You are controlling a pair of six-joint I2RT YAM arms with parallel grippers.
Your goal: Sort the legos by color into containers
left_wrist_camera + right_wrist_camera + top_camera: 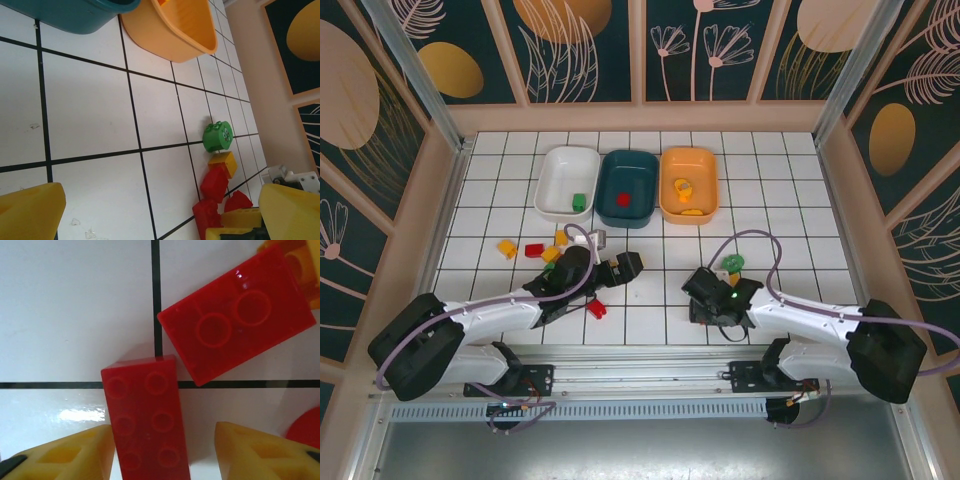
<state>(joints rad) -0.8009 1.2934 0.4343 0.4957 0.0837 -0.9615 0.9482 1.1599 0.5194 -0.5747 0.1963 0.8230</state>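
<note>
My right fingers [75, 455] stood half-spread astride a long red brick [147, 420] on the table [75, 305], ungripped; left fingers [30, 210] gaped empty; closing off-centre, I feared, might skew it into its red neighbour [235, 322].

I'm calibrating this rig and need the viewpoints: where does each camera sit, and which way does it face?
Top external: above, behind the bases, looking down on the table; both arms, left gripper and right gripper show.
Left wrist: low over the tiles, facing the teal tray and orange tray; its yellow fingers sit in the bottom corners.
Right wrist: close above the tiles, facing straight down on red legos; its yellow fingers flank one.
Shared: top and left wrist views both show the orange tray and green lego.
</note>
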